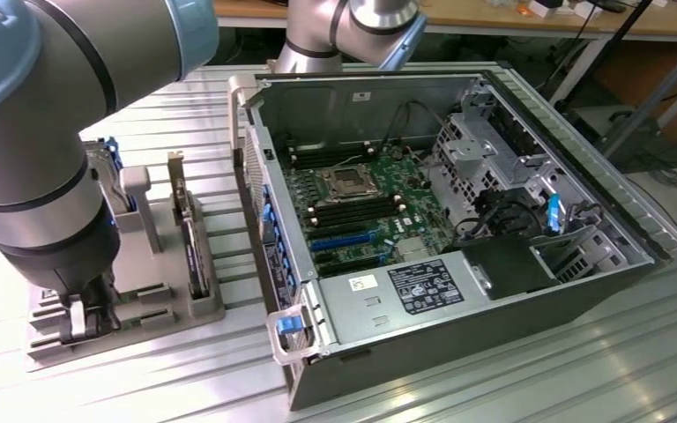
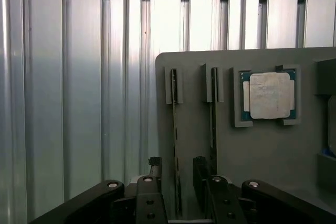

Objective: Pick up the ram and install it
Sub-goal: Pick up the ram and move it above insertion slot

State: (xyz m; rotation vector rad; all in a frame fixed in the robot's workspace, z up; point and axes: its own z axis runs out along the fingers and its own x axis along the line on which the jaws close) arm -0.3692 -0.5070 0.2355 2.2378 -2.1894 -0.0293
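- The black two-fingered gripper (image 2: 177,167) is seen with its jaws spread. One finger is set on each side of the ram (image 2: 175,124), a long, narrow, thin circuit-board stick viewed edge-on and dark from this angle. No contact can be made out.
- The ram is stood upright in a slot of the flat grey plastic holder (image 2: 262,156). Nothing is lifted, so the pick-up is judged not yet done and the installation is wholly left.
- A second thin stick (image 2: 213,124) is stood in the neighbouring slot, just beside the outer face of one finger. It is judged the likeliest thing to be knocked.
- A square silver processor chip (image 2: 269,95) is seated in a pocket of the same holder, further off.
- At the lower left of the exterior view, the gripper (image 1: 80,322) is placed over the holder (image 1: 197,310). A tall dark expansion card (image 1: 191,238) is stood near it, toward the exterior view's right.
- The open grey metal computer case (image 1: 621,256) is laid at centre-right on the ribbed aluminium table (image 1: 492,379).
- The long black memory slots (image 1: 345,211) on the green motherboard (image 1: 374,231) appear unfilled. The case's side wall is stood between holder and board.
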